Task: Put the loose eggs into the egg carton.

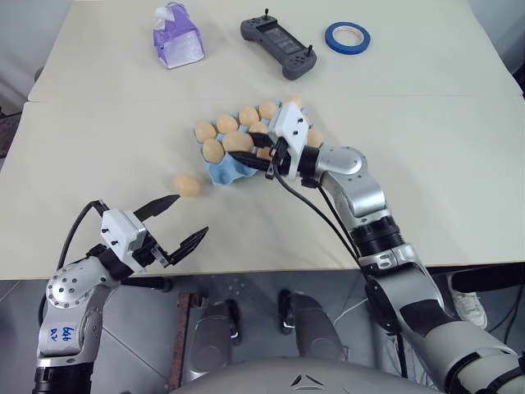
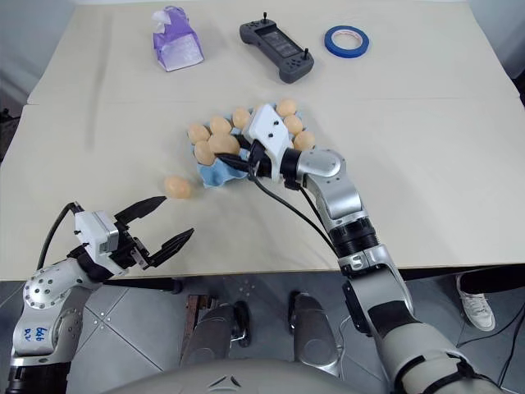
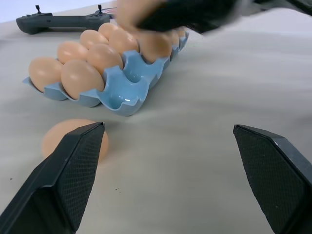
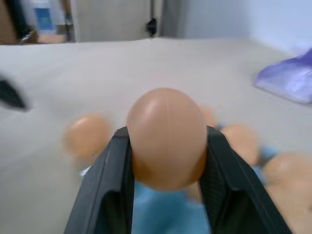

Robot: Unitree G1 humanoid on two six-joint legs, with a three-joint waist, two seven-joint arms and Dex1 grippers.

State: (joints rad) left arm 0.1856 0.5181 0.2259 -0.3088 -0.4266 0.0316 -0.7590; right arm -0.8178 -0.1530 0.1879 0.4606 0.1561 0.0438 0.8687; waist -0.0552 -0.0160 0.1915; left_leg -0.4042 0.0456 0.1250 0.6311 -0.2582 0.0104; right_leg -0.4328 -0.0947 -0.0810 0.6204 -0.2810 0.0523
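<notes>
Operator: Eggs first. Where are they?

Technician: One loose egg lies on the table, just beside the near-left end of the egg carton and apart from it. A second egg is clamped between the two black fingers of the right gripper, which is held above the carton's near end.

Operator: State of the carton?

Technician: Light blue, without a lid, lying at the middle of the table. Most cups already hold eggs. At least one cup at the near corner is bare.

Operator: Left gripper?

Technician: The left gripper has its jaws spread wide and grips nothing. It is near the front edge of the table, with one fingertip close to the loose egg but not touching it.

Operator: Other items on the table?

Technician: A purple tissue pack, a dark handheld controller and a blue tape ring lie along the far side, well apart from the carton.
</notes>
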